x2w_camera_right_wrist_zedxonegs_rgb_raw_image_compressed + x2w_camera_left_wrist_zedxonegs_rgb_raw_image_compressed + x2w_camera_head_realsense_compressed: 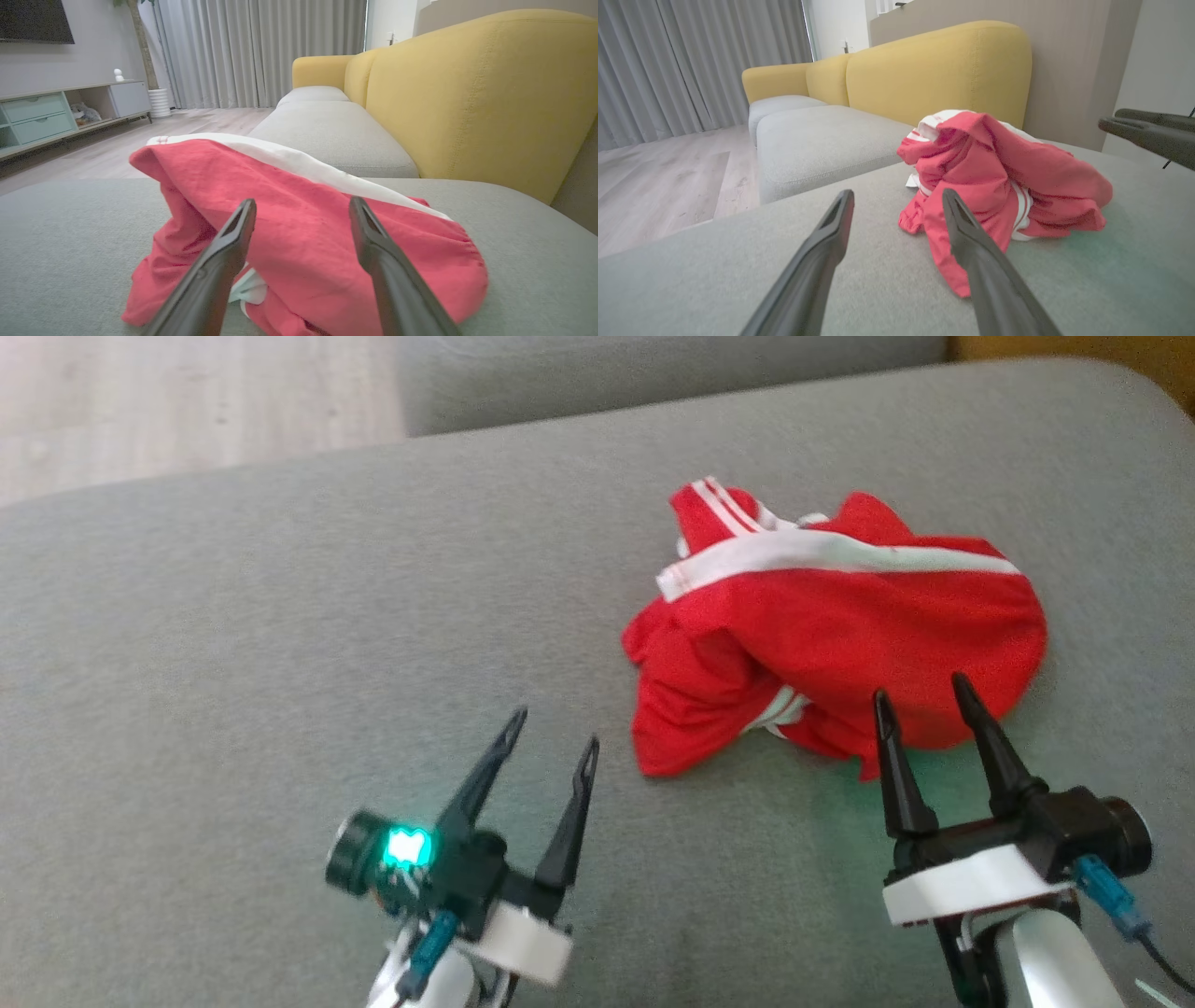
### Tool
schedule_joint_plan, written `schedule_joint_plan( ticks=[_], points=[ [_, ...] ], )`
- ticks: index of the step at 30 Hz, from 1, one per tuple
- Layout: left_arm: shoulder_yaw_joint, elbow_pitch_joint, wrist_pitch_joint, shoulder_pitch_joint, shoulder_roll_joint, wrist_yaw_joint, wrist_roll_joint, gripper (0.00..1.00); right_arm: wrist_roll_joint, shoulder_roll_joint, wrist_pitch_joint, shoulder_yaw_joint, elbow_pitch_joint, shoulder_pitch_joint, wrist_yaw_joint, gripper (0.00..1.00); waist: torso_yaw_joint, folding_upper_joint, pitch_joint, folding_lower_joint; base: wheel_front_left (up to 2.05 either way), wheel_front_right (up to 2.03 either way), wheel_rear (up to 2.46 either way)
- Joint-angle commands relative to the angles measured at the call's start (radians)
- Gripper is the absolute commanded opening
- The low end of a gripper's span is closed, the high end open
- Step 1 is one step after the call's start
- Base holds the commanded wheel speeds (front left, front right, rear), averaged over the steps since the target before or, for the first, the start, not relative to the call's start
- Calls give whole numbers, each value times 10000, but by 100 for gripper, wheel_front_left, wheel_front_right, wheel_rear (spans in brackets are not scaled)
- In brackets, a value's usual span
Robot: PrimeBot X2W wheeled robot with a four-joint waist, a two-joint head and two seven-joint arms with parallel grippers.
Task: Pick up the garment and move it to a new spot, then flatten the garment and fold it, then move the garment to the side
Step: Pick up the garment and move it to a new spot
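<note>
A grey sofa cushion [280,644] fronts a yellow backrest [934,70]. One red garment [840,625] with white stripes lies crumpled on the cushion, held by nothing. There are two grippers, both with fingers spread apart. The left gripper [555,728] hovers near the garment's near-left corner, clear of it. The right gripper [920,695] has its tips at the garment's near edge. The step in hand is probably flattening. Next, each gripper must pinch a separate edge and draw the cloth out.
</note>
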Motion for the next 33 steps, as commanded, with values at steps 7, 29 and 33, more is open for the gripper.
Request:
schedule_joint_plan(
  ticks=[7, 29, 33],
  points=[
    [-27, 700, -50, -420, -138, -725, 317, 100, -179, 14, -24, 360, -354, -228, 67, 100, 69, 0, 131, 3, 0, 0, 0],
    [-1020, 5944, 130, -4352, -717, -1521, 279, 0, 357, 14, -24, 546, -589, -884, 67, 100, -2465, 0, 1477, 3, 0, 0, 0],
    [-936, 5589, -30, -4365, -719, -1148, 226, 0, 302, 14, -24, 445, -595, -715, 67, 100, -1986, 0, 1212, 3, 0, 0, 0]
  ],
)
